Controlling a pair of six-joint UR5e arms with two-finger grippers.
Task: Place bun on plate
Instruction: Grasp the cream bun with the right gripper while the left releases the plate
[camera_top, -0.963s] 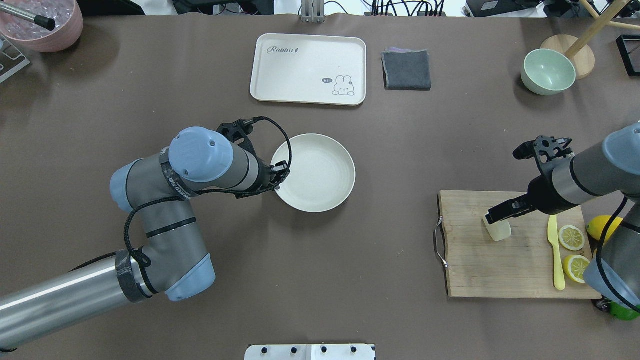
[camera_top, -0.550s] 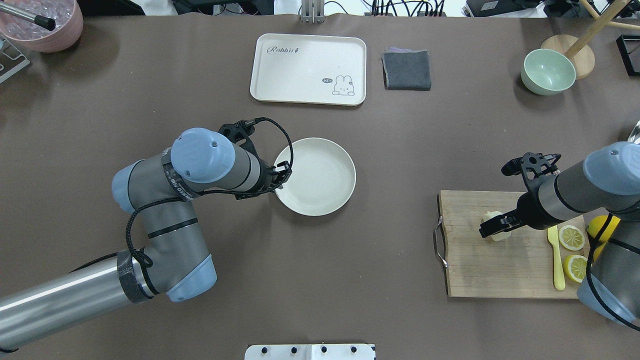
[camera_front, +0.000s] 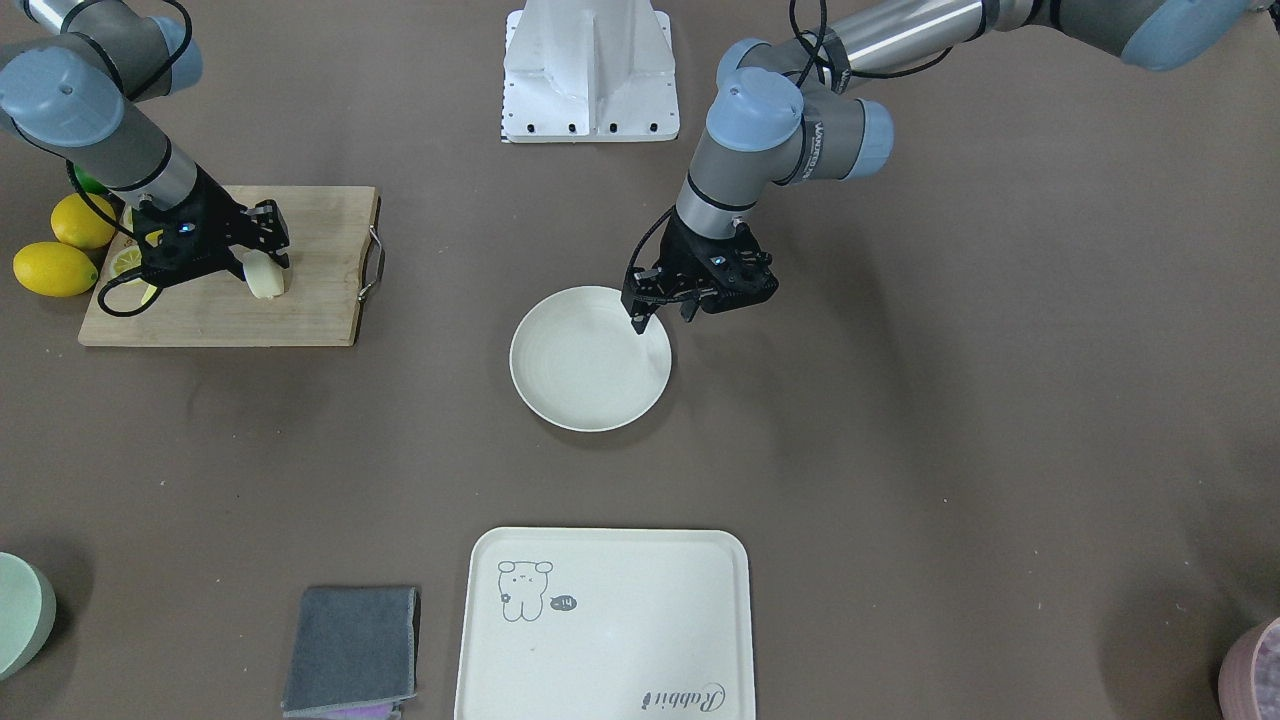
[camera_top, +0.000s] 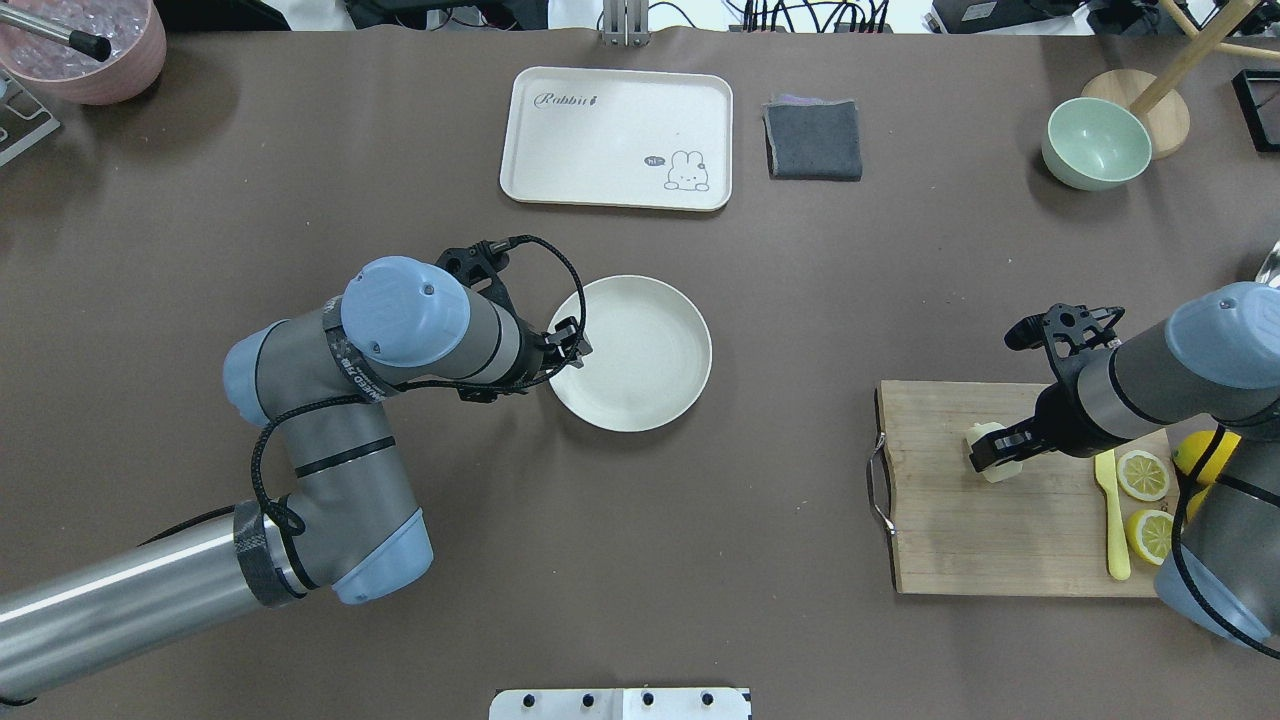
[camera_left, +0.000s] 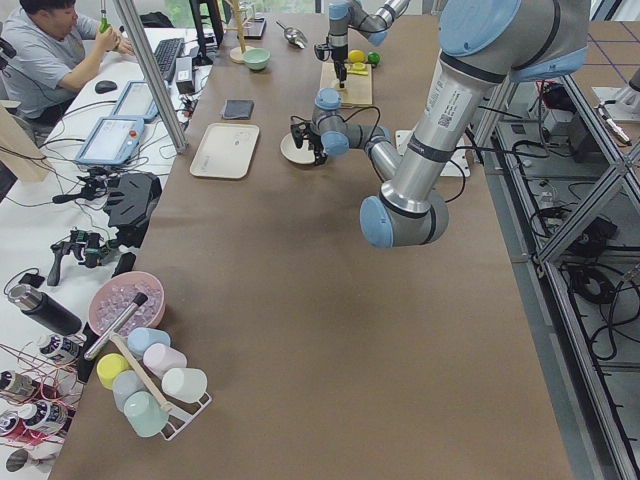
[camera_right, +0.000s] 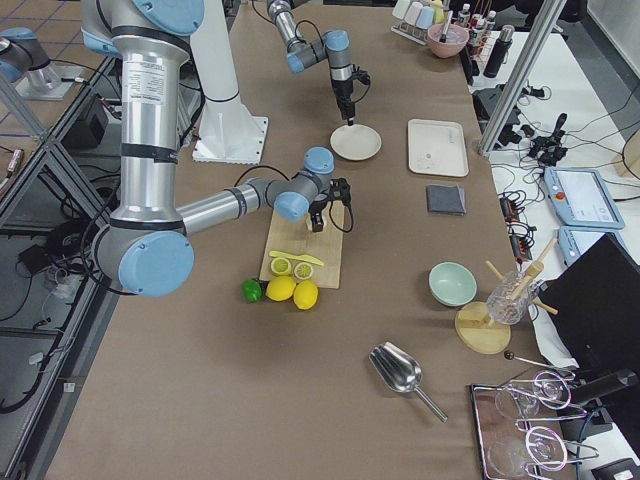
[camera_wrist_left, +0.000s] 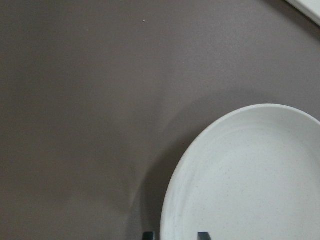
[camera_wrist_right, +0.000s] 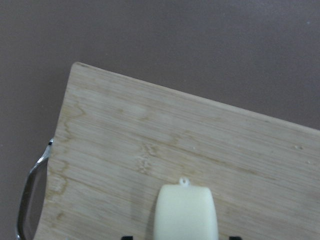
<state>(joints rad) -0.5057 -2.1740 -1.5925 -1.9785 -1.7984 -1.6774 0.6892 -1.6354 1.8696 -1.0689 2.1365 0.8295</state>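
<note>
My right fingers (camera_top: 985, 452) reach down over the wooden cutting board (camera_top: 960, 540), parted to either side of the bun (camera_top: 998, 466), a pale cream block that stands on the board near its handled end; the wrist view shows the bun (camera_wrist_right: 185, 212) between the two finger tips, with space on either side. Behind these fingers, toward my right arm, a yellow knife (camera_top: 1110, 515) and two lemon halves (camera_top: 1143, 475) lie on the same board, with whole lemons (camera_front: 55, 268) just off its edge. Well away on the brown worktop (camera_top: 780, 300), my left fingers (camera_front: 662, 312) are parted either side of the rim of the round off-white plate (camera_top: 645, 360), one inside and one outside the edge nearest my left arm, and whether they touch the rim I cannot tell; the wrist view shows the plate (camera_wrist_left: 250, 180) bare. Beyond the plate from my left fingers lie a cream tray (camera_top: 617, 137) with a rabbit drawing and a folded grey cloth (camera_top: 813, 140), and farther toward my right side stands a pale green bowl (camera_top: 1096, 143).
</note>
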